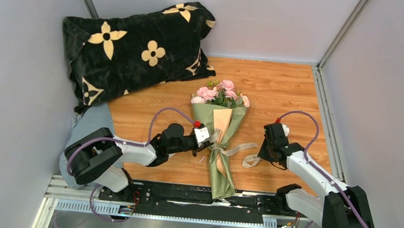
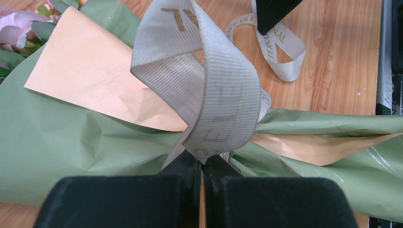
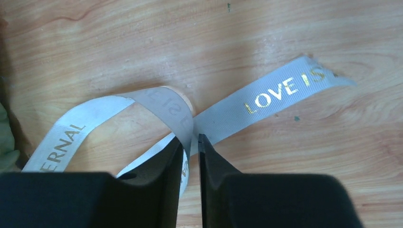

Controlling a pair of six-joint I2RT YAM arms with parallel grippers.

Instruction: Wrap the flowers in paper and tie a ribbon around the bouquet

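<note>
Bouquet (image 1: 222, 174), pink flowers (image 1: 220, 93) in olive and tan paper (image 1: 222, 121), cream ribbon (image 2: 218, 95) pinched in left jaws, right jaws closing on it

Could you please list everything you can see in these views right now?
pillow: one, black with tan flower prints, far left corner
cloth: one, pale blue-grey, left edge, under the left arm
table: one, wood-brown, beneath everything
flowers: one bunch, pink and cream, far end of the bundle, mid-table
paper: two sheets, olive-green outside, tan inside, wrapped around the stems
ribbon: one, cream with gold lettering, around the bundle's waist, tails trailing right
cables: two, purple, one along each arm
left arm: white and black, near left; jaws shut on a ribbon loop
right arm: white and black, near right; jaws closing on a ribbon tail
</note>
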